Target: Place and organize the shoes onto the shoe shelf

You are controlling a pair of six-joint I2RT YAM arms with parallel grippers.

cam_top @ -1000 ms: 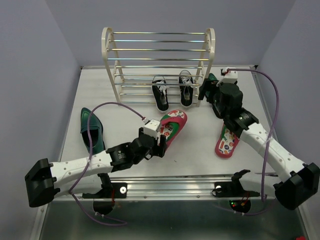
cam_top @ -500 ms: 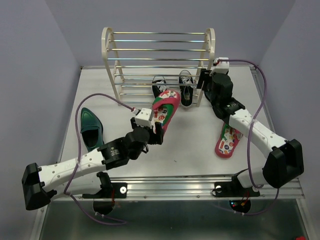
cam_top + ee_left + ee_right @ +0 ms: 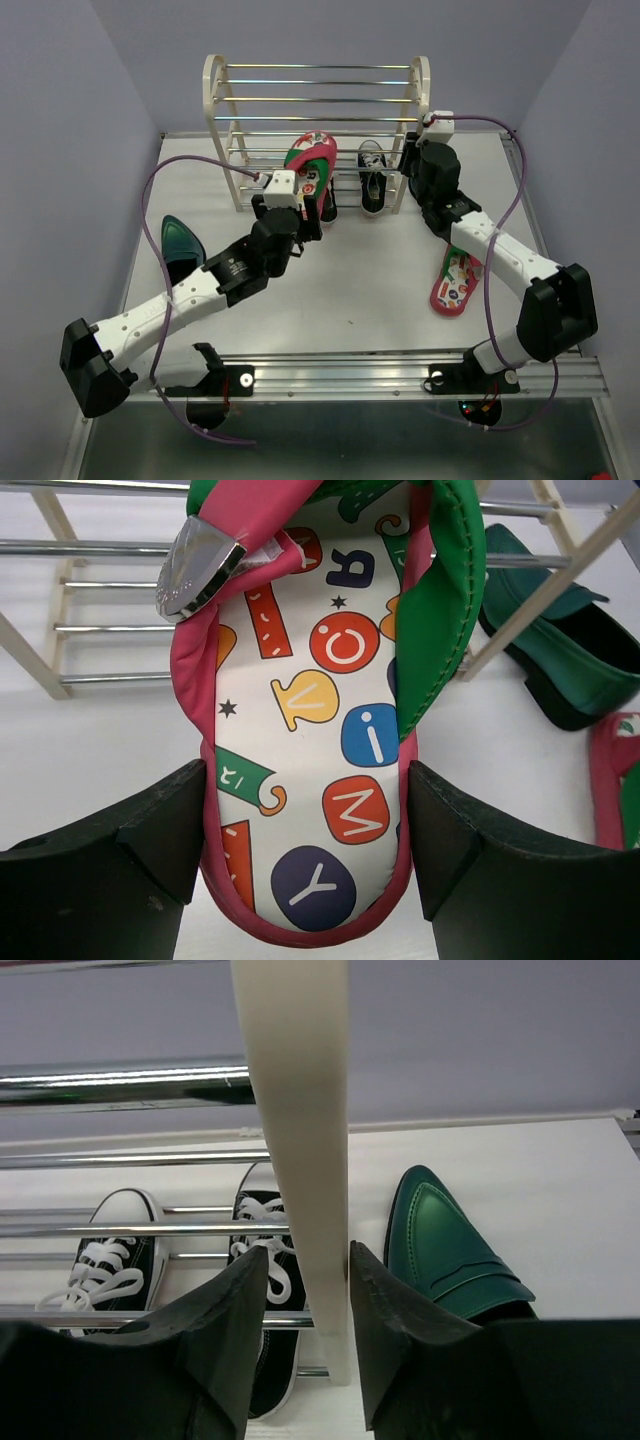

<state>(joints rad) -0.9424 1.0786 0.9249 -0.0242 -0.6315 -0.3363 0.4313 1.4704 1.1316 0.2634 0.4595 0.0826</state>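
On the white table point(image 3: 380, 290), the shoe shelf point(image 3: 213, 100) is set at the far edge. A flip-flop point(image 3: 310, 160) is clamped across its heel by the wide-set left gripper point(image 3: 308, 780), with its toe lifted toward the rods straight ahead and its long axis square to them. The right gripper point(image 3: 308, 1260) is seen narrowly straddling the shelf's right upright; a firm grip cannot be confirmed.
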